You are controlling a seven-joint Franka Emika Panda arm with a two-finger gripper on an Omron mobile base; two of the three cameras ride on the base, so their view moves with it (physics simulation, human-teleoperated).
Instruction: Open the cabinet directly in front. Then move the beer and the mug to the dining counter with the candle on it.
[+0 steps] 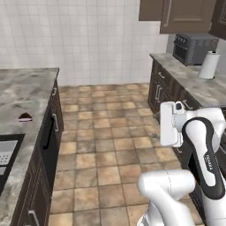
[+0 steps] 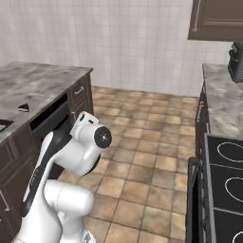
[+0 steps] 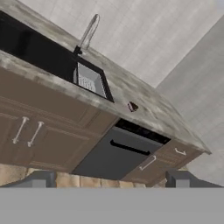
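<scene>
Claw (image 3: 111,180) spread wide, pinching nothing, aimed at a stone counter (image 3: 144,107) ahead with sink (image 3: 57,65), faucet (image 3: 89,31) and dishwasher (image 3: 118,153) below. Cabinet (image 1: 187,15) high on the opposite wall, doors shut, above toaster oven (image 1: 192,47) and paper towel roll (image 1: 209,65), well apart from claw.

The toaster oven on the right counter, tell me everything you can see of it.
The toaster oven is a dark, boxy appliance with a glass-looking front door and a row of small knobs along its top front edge. It sits upright at the far end of the stone counter, close under the brown wall cabinet. A white paper towel roll stands just in front of it. Nothing rests on top.
</scene>
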